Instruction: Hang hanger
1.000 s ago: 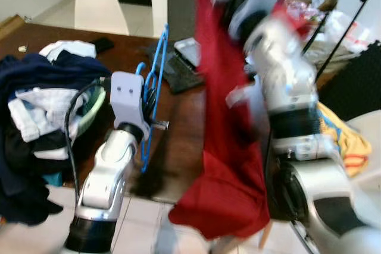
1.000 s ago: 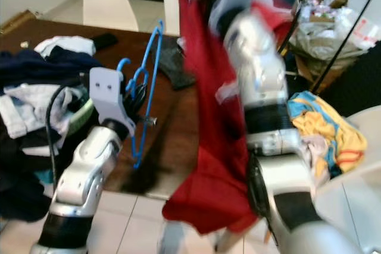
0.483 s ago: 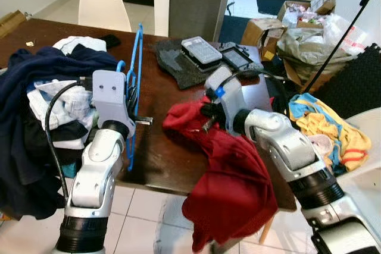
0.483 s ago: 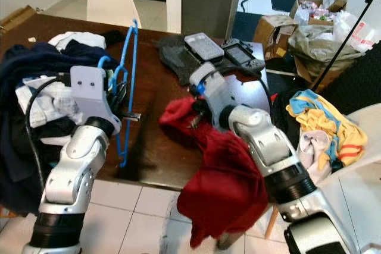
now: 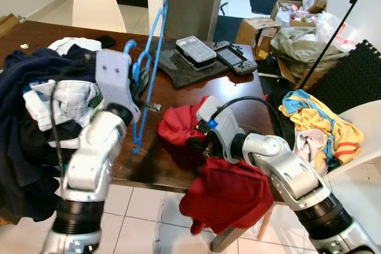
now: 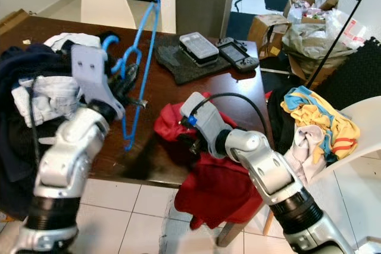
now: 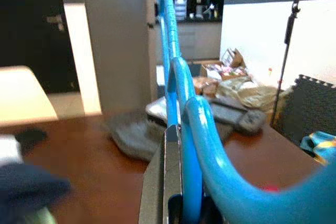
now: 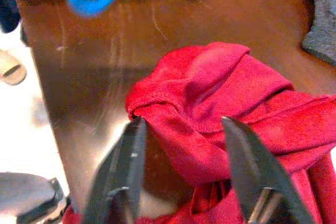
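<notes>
A blue plastic hanger (image 5: 150, 69) stands nearly upright over the brown table (image 5: 178, 90), and my left gripper (image 5: 143, 90) is shut on its middle part. In the left wrist view the hanger (image 7: 176, 93) runs up from between the fingers. A red garment (image 5: 178, 122) lies bunched at the table's front edge, with part of it hanging down towards the floor (image 5: 229, 194). My right gripper (image 8: 182, 124) is open, its two fingers (image 8: 128, 161) straddling a fold of the red garment (image 8: 210, 103) on the table top.
A heap of dark and white clothes (image 5: 36, 99) covers the table's left end. A grey cloth with two game devices (image 5: 196, 52) lies at the back. A white chair (image 5: 98, 7) stands behind; colourful clothes (image 5: 315, 123) rest on a seat at the right.
My right arm has come down from high up and laid the red garment at the table's edge, fingers now apart. The left gripper has lifted and tilted the hanger.
</notes>
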